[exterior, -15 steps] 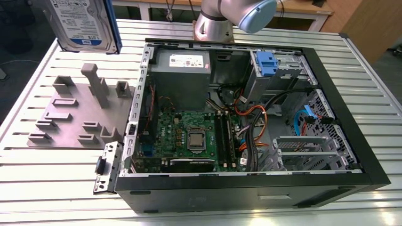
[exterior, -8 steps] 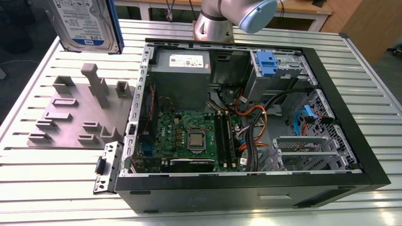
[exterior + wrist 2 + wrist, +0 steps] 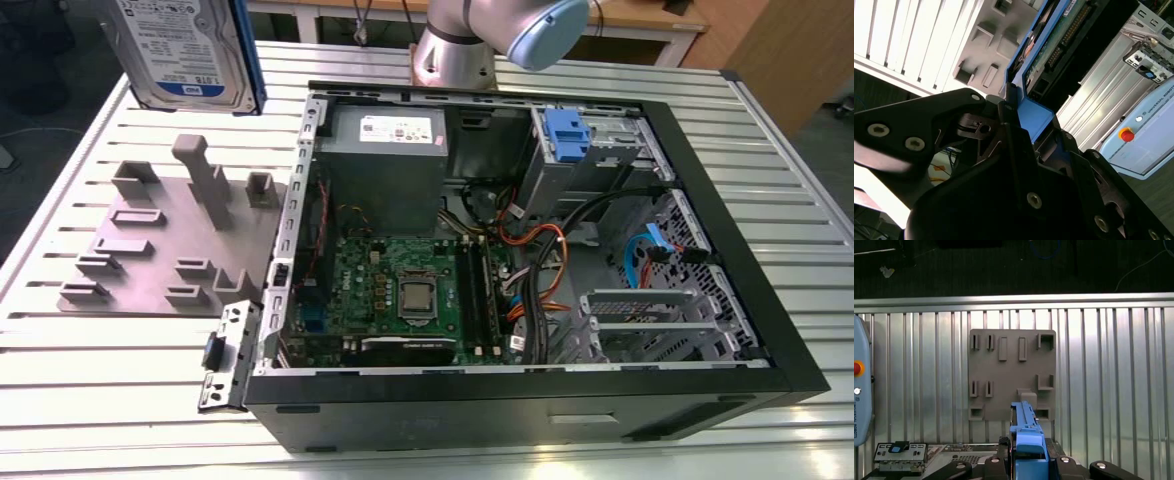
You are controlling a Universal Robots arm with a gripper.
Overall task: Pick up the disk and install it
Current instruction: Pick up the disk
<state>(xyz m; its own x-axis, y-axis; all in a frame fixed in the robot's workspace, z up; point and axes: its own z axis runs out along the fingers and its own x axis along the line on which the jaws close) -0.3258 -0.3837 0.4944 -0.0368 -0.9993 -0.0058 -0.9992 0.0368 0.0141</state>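
Slatted metal table (image 3: 120, 400), dark floor (image 3: 979, 270), wooden cabinet (image 3: 785, 50) behind

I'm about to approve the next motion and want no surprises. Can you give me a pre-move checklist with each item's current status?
1. Silver rectangular disk with a blue plastic frame held in the end effector: ok; the frame sits clamped in both wrist views.
2. Disk clear of the grey slotted fixture plate: ok; it hangs above the plate, apart from it.
3. Black computer case open on top: ok.
4. Grey metal drive bay free: cannot tell; a blue plastic clip sits at it.
5. Orange cables away from the bay: cannot tell.
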